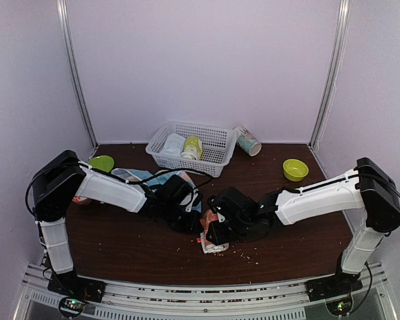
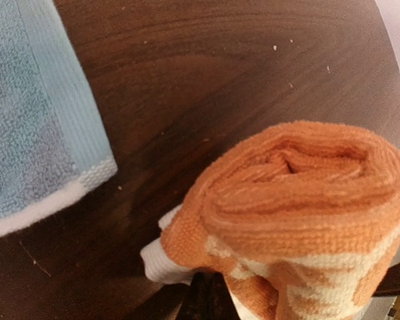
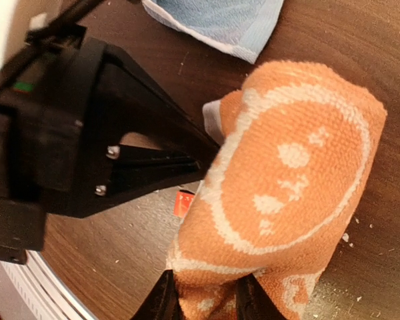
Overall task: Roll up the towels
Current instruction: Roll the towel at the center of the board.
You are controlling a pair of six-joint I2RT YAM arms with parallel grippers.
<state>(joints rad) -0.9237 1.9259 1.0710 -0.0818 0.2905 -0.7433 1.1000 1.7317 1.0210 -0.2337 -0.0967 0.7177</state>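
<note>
The peach-orange towel (image 3: pixel 287 173) lies rolled up on the dark table, its spiral end (image 2: pixel 300 180) facing the left wrist camera. My right gripper (image 3: pixel 207 300) has a finger on each side of one end of the roll and presses into the cloth. My left gripper (image 2: pixel 210 293) is shut, its tips against the roll's lower edge beside a white corner; whether it pinches any cloth I cannot tell. In the top view both grippers meet over the roll (image 1: pixel 212 245) at the table's middle. The light blue towel (image 2: pixel 33 113) lies flat just beyond, partly under the left arm (image 1: pixel 139 175).
A white basket (image 1: pixel 215 163) at the back holds a pale rolled towel (image 1: pixel 173 143) and a yellow-green one (image 1: pixel 192 147). A cup (image 1: pixel 247 140) lies beside it. Green bowls sit at the left (image 1: pixel 101 162) and right (image 1: pixel 295 169). Crumbs dot the table.
</note>
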